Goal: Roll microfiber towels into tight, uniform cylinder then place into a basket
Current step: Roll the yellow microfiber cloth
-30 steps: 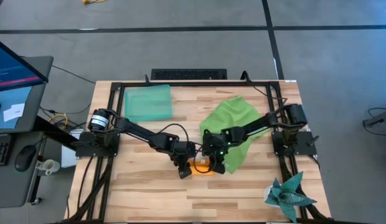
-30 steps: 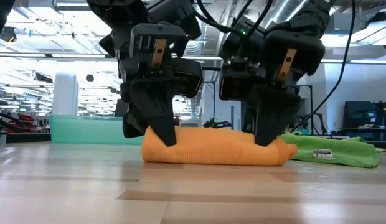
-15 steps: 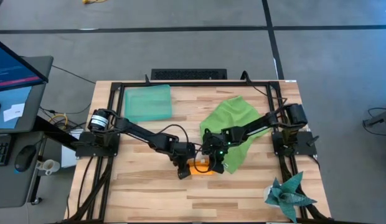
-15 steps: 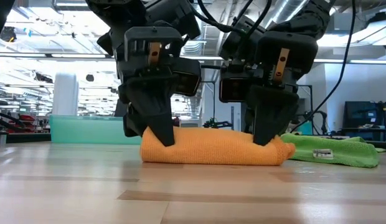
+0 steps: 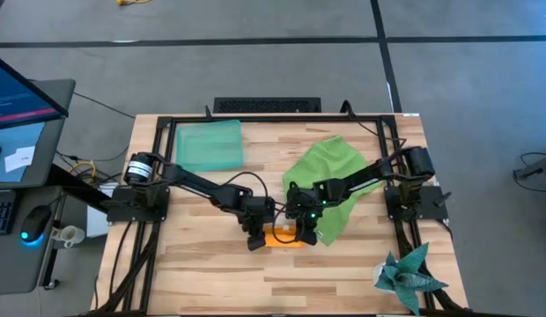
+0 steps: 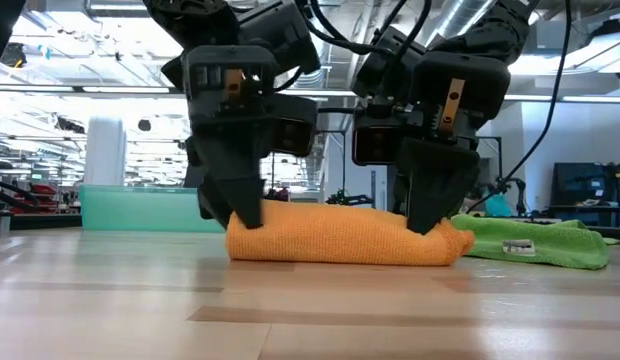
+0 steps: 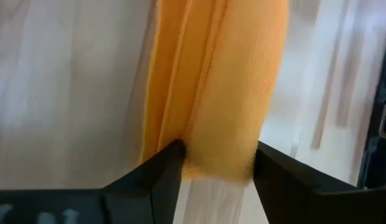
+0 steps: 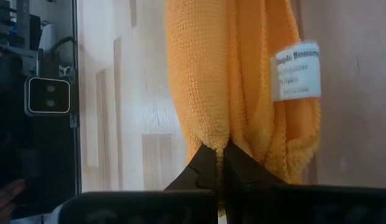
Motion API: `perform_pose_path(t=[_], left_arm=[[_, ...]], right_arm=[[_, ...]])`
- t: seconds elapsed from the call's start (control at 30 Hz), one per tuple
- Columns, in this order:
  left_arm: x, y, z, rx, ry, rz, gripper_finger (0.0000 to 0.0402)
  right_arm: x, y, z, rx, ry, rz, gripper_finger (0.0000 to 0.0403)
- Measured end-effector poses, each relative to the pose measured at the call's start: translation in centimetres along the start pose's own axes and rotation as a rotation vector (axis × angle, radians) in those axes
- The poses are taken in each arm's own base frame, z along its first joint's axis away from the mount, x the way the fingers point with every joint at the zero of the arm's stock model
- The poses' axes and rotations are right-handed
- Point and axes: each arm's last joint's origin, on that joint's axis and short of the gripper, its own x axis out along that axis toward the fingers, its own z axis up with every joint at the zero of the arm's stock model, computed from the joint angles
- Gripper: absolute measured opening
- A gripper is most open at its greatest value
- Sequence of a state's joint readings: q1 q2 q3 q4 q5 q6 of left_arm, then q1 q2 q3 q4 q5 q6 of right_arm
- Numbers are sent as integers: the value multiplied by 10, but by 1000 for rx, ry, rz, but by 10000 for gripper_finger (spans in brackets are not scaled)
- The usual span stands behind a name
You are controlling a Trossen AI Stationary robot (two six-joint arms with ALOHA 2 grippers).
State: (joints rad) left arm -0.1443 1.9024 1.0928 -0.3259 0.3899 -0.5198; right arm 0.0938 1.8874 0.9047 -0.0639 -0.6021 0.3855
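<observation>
Pinching one end of the rolled orange towel (image 6: pixel 340 235), the right gripper (image 6: pixel 430 222) is clamped tight on its cloth. The left gripper (image 6: pixel 233 212) straddles the other end with fingers spread, and the green towel (image 5: pixel 324 167) lies just behind the right gripper.

orange towel (image 5: pixel 285 236) mostly hidden under end effectors

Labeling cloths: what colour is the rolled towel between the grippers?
Bright orange towel, clearest in the low view.
</observation>
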Motion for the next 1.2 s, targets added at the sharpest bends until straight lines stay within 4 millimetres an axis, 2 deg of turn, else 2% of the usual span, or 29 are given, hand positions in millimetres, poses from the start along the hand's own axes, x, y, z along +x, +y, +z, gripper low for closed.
perform_pose_path(t=[0.17, 0.4, 0.57, 0.77, 1.0, 1.2], left_arm=[[-13, -7, -13, -2, 22, 129, 176], [-21, -32, -28, 72, -61, 266, 176], [-18, -61, -36, 193, -191, 287, 176], [-15, -88, -35, 391, -415, 317, 176], [-17, -87, -30, 430, -461, 350, 176], [-18, -87, -38, 364, -425, 378, 176]], right_arm=[[0, 0, -1, 4, 5, -2, 19], [0, 0, 0, 1, 1, -1, 18], [0, 0, 0, 0, -1, 0, 16], [0, 0, 0, -1, -1, 0, 18], [0, 0, 0, 2, 2, -2, 15], [0, 0, 0, 3, 3, -3, 17]])
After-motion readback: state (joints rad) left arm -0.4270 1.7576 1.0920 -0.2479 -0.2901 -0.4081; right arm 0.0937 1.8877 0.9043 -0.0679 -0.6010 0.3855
